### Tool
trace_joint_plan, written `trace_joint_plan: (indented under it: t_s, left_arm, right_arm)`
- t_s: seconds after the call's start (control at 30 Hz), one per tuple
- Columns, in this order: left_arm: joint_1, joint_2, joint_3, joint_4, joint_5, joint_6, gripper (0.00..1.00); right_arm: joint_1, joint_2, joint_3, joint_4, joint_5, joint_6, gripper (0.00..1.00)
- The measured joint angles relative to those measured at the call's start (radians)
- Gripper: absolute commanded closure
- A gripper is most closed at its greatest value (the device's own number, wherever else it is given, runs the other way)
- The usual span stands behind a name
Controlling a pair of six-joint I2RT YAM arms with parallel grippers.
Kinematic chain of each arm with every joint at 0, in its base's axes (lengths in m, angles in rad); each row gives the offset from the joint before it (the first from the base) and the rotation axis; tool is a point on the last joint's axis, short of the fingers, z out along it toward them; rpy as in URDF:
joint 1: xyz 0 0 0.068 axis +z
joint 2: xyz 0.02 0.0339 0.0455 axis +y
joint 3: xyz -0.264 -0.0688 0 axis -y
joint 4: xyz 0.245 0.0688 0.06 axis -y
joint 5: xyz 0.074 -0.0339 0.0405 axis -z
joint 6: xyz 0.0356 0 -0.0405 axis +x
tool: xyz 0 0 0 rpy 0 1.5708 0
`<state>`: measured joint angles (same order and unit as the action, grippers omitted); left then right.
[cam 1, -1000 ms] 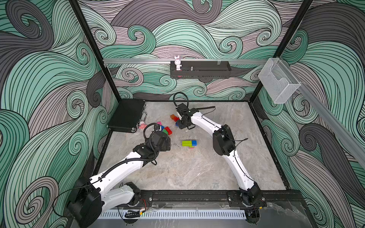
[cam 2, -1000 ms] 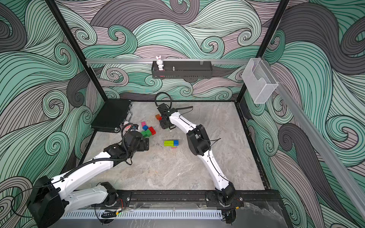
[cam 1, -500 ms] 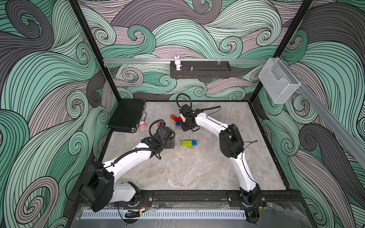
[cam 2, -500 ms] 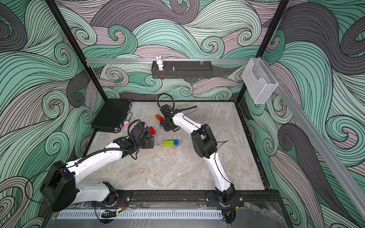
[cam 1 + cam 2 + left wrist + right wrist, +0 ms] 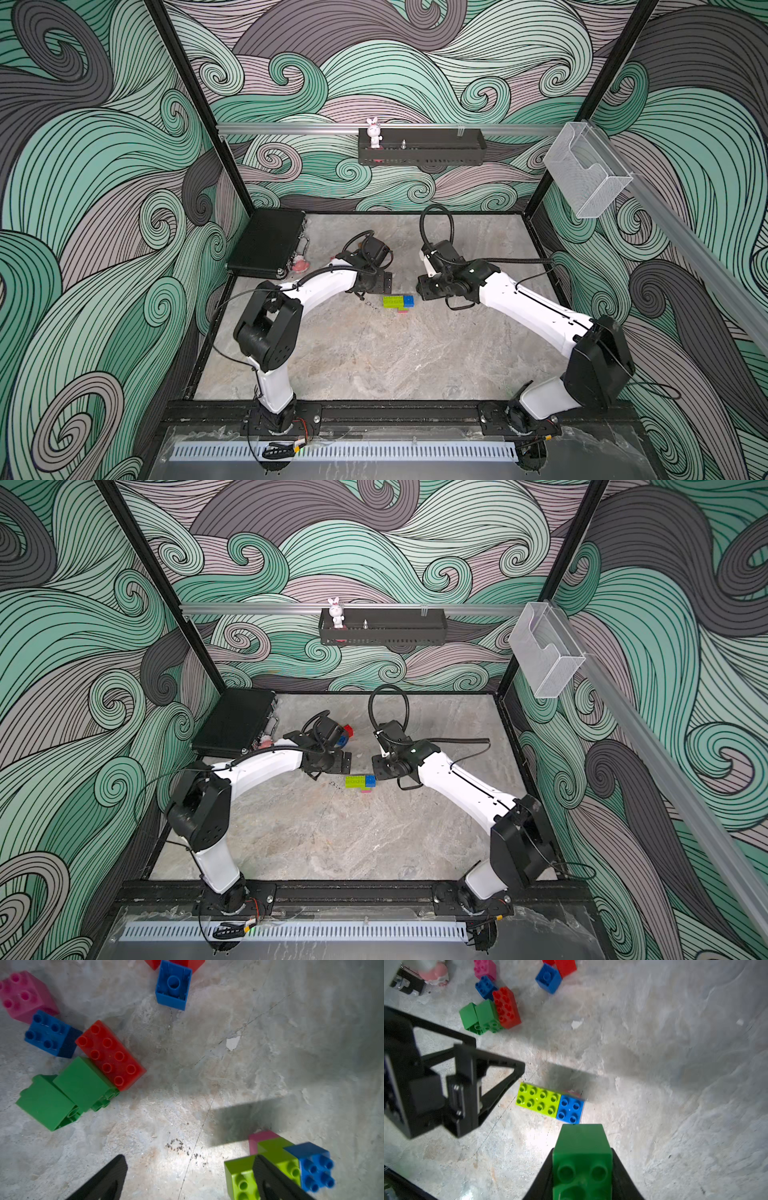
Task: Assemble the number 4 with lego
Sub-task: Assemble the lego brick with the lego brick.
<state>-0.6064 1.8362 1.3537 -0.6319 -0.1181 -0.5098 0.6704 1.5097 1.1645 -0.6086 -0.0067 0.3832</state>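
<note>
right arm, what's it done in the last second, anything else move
The right gripper pulled back from the loose pile to the blue end of the lime-and-blue row, shut on a dark green brick. The left gripper, open, swung in toward the row's lime end. The row stayed put.

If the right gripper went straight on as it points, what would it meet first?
Most likely the blue brick at the end of the lime brick row: in the right wrist view it lies directly ahead of the right gripper, whose dark green brick would touch first. Height is unclear.
</note>
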Motion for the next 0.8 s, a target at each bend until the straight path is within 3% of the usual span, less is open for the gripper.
trace_joint_plan:
  t_s: [0.17, 0.4, 0.8]
  left_arm:
    - [0.002, 0.091, 0.058, -0.072, 0.000, -0.004, 0.01]
    - [0.003, 0.098, 0.071, -0.120, 0.005, -0.007, 0.01]
    - [0.004, 0.079, 0.050, -0.143, 0.022, -0.008, 0.01]
  right_arm:
    - [0.034, -0.003, -0.048, 0.041, -0.032, 0.075, 0.82]
    - [0.042, 0.032, -0.053, 0.112, -0.067, 0.116, 0.82]
    - [0.054, 0.146, 0.033, 0.101, -0.045, 0.068, 0.81]
